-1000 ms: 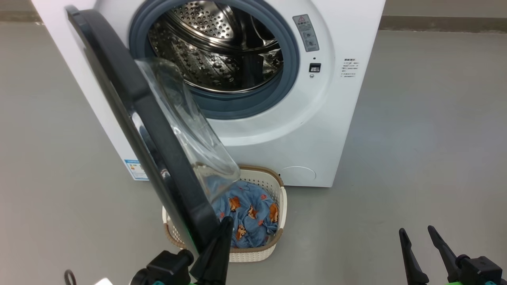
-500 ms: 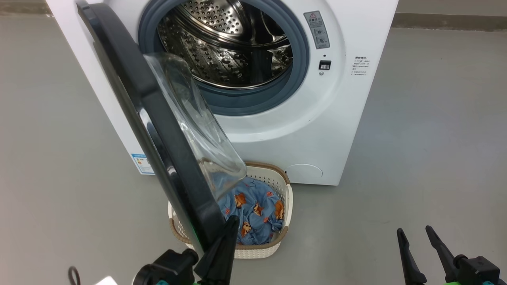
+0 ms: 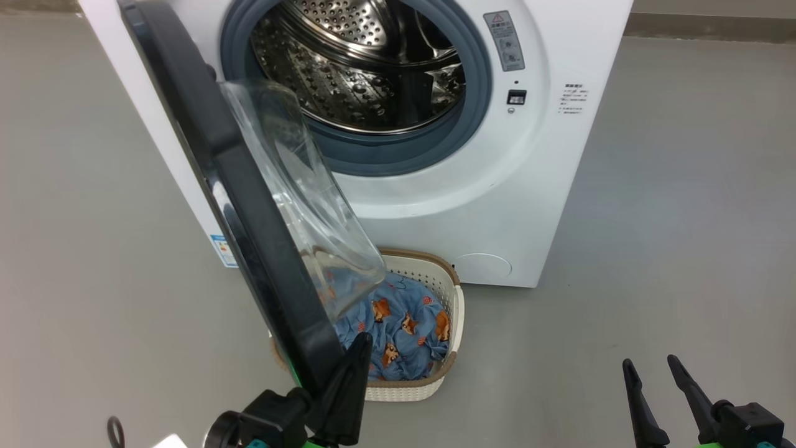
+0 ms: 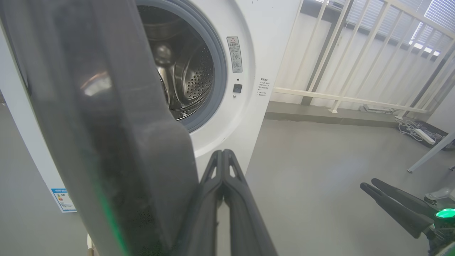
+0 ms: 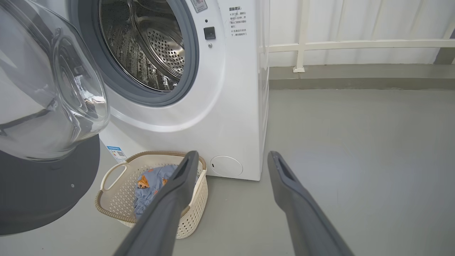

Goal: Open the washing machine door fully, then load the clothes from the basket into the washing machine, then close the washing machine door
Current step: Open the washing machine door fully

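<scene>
The washing machine door (image 3: pixel 205 137) is swinging wider, the narrow left end effector (image 3: pixel 357 354) pushing its rim, so opening is probably nearing completion; the clothes (image 3: pixel 404 330) are waiting in the basket (image 3: pixel 404 389) on the floor (image 3: pixel 653 218); the right end effector (image 3: pixel 651 367) is hanging wide.

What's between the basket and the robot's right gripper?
Just bare grey floor, in the head view, separates the basket from the right gripper.
</scene>
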Controlling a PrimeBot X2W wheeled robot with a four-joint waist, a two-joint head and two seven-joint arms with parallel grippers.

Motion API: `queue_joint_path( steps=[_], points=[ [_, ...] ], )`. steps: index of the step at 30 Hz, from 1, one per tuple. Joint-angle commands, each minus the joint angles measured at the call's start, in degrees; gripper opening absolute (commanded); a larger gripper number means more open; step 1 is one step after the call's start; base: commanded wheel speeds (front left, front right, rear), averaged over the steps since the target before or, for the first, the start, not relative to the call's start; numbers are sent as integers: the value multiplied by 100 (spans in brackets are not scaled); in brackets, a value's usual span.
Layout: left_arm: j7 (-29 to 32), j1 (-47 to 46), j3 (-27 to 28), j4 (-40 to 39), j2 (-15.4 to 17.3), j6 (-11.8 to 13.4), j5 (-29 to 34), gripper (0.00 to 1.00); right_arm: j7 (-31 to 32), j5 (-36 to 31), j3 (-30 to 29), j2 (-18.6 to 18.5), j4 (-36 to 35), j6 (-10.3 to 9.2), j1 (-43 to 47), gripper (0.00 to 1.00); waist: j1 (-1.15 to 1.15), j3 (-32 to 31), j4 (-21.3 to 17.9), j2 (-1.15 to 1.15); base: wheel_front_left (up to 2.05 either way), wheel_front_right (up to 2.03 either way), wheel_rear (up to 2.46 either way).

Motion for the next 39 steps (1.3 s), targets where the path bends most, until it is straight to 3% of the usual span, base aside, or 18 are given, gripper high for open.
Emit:
queue_joint_path(
  steps=[1, 32, 39],
  points=[
    [11, -292, 295, -105, 49, 126, 40, 0, -69, 26, 153, -73, -118, 10, -204, 100, 0, 3, 35, 0, 0, 0, 0],
    [-118, -140, 504, -45, 167, 261, -146, 0, -69, 64, 259, -170, -86, 10, -170, 100, 0, -11, 1106, 0, 0, 0, 0],
    [-201, -77, 758, 30, 253, 353, -255, 0, -69, 70, 280, -192, -85, 10, -174, 100, 0, -8, 1262, 0, 0, 0, 0]
  ],
)
